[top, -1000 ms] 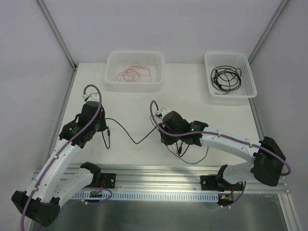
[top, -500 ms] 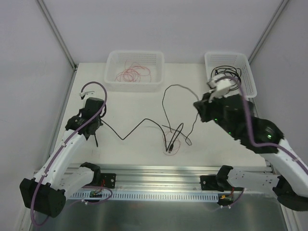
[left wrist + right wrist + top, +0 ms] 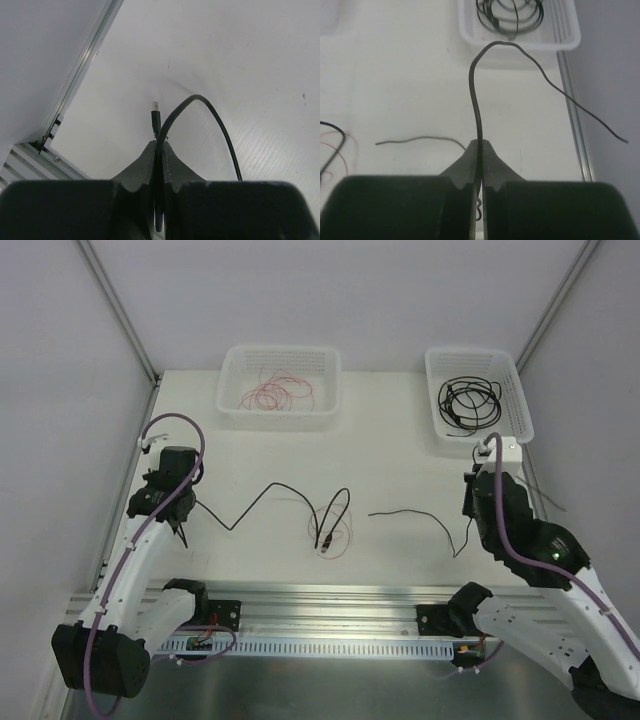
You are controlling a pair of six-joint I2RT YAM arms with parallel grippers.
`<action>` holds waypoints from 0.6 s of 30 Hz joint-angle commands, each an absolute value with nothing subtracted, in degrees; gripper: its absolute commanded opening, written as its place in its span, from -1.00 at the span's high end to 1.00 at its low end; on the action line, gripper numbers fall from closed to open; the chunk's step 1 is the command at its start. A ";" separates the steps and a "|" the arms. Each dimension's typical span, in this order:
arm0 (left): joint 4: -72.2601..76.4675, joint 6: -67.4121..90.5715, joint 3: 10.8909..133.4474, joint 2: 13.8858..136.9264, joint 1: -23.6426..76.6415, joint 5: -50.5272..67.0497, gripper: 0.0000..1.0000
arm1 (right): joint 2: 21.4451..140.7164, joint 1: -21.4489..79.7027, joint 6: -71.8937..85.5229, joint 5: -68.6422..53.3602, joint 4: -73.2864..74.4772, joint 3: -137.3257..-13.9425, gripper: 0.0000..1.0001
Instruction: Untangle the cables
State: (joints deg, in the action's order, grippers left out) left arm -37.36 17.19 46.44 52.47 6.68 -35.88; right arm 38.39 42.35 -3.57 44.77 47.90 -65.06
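Top external view: two black cables lie apart on the table (image 3: 420, 455). Left gripper (image 3: 159, 146) is pinched shut on the left cable (image 3: 270, 488) beside its plug (image 3: 155, 106); right gripper (image 3: 480, 146) clamps the right cable (image 3: 420, 512). Separation looks largely done, but a red wire (image 3: 345, 538) lies looped with the left cable mid-table, and neither has reached the left basket (image 3: 280, 421) or right basket (image 3: 524, 410), each holding sorted coils

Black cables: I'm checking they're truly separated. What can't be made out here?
- Top view: whether the left-held cable loops through the red wire; the strands are too thin.
- Left wrist view: that cable's onward run, behind the left gripper.
- Right wrist view: lower part of the right-held cable, hidden by the right gripper.
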 commanded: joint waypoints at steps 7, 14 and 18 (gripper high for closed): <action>-34.01 16.26 45.18 51.95 6.42 -32.26 0.69 | 45.87 29.20 5.01 29.20 44.92 -49.50 0.99; -31.03 15.21 43.95 49.84 6.42 -23.04 -0.24 | 58.87 26.01 6.23 14.60 40.08 -45.79 0.82; -29.36 14.50 42.89 48.34 6.42 -17.41 -0.65 | 66.52 25.93 8.08 13.45 36.92 -45.70 0.61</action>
State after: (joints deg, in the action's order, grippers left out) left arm -32.53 15.49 43.83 50.17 6.68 -23.77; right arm 63.72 26.11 5.41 17.52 40.84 -45.80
